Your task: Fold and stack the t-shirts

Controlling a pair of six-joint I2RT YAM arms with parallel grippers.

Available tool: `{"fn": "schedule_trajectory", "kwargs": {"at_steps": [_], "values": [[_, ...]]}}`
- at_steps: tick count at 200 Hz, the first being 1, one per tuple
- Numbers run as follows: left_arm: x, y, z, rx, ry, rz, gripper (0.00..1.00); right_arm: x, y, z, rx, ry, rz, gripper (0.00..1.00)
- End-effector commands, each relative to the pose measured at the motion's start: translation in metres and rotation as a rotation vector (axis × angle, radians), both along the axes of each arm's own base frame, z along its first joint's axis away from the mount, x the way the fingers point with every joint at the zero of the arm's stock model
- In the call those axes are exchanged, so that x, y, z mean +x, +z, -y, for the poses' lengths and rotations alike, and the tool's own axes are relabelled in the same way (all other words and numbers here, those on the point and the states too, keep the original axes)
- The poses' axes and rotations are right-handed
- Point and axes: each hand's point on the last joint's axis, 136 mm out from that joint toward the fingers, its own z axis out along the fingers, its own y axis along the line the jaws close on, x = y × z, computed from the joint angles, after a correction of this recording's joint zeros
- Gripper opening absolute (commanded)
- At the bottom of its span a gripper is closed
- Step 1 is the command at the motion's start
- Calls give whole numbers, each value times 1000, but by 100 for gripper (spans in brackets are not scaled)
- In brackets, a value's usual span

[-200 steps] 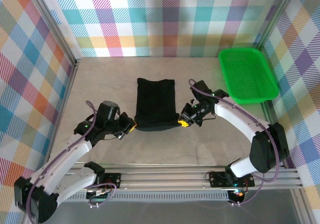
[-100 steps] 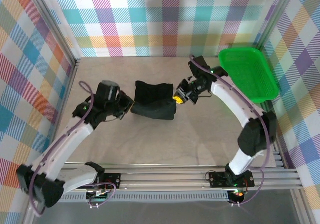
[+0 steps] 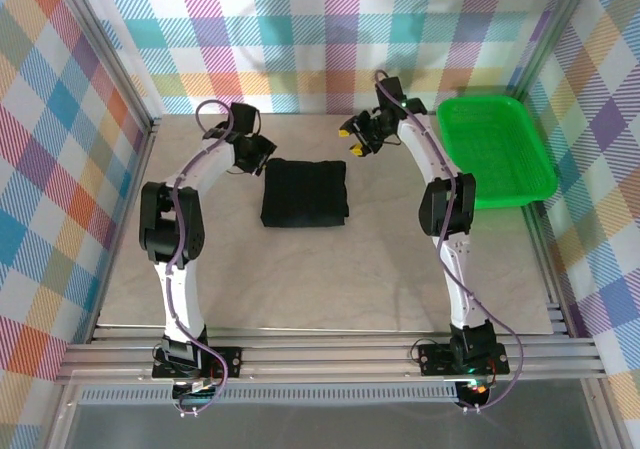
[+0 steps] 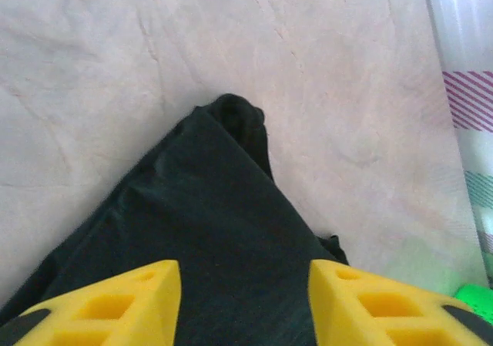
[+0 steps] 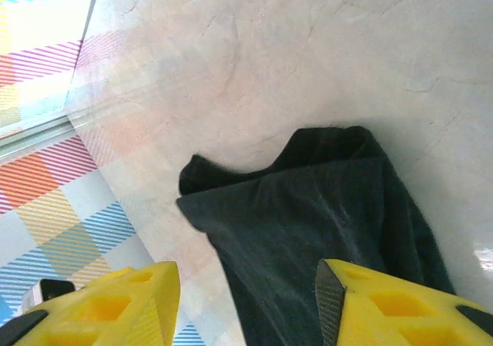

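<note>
Left gripper (image 3: 262, 155) hangs over the far left corner of the t-shirt (image 3: 305, 192), seen from above. In the left wrist view this gripper (image 4: 243, 284) has its two yellow fingers (image 4: 115, 309) spread wide apart with nothing held between them. The t-shirt (image 4: 208, 230) lies below the gap as a black wedge, and its corner ends in a small bunched lump of cloth. From overhead the t-shirt is folded into a tidy, nearly square block of plain black fabric with faint lengthwise creases. It lies flat on the pale beige table (image 3: 400, 269), in the far middle part between the two arms. The cloth looks soft and matte, and one colour throughout. Further right, the right gripper (image 3: 352, 140) is just beyond the t-shirt's far right corner and a little apart from it, near the checked back wall (image 3: 300, 39). In the right wrist view this gripper (image 5: 246, 284) also has its yellow fingers (image 5: 115, 304) wide apart and empty. Beyond them the t-shirt (image 5: 323, 215) shows stacked folded layers and an uneven edge with two rounded bumps and a dip between them. At the far right of the overhead view a bright green mesh basket (image 3: 495, 149) rests on the table, well apart from the t-shirt, and a sliver of that basket (image 4: 474, 296) shows in the left wrist view.
</note>
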Motion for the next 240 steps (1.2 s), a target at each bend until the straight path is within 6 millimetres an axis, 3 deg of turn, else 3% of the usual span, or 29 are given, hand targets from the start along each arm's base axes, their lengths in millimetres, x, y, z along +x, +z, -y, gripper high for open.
{"fn": "schedule_trajectory", "kwargs": {"at_steps": [1,19,50,68,81,109,142,171,184,207,240], "values": [[-27,61,7,21,-52,90,54,-23,55,-1,-10,82,102,51],[-74,59,24,-44,-39,81,54,-47,70,1,-8,113,167,51],[-159,37,78,-192,-16,64,59,-108,107,4,108,137,416,50],[-177,24,104,-286,37,132,65,-152,110,9,138,146,514,52],[-178,7,113,-346,112,147,71,-180,102,17,165,136,496,53],[-163,-21,142,-455,172,120,72,-226,84,30,161,150,417,52],[-142,-28,171,-499,215,195,72,-249,80,43,130,146,402,52],[-139,-62,180,-470,250,121,68,-257,74,46,120,152,367,52],[-138,-76,178,-471,280,116,61,-260,73,48,120,149,362,51],[-127,-87,168,-454,321,129,38,-264,70,53,108,144,349,51],[-100,-93,128,-405,389,151,4,-266,66,61,101,126,331,51]]}}
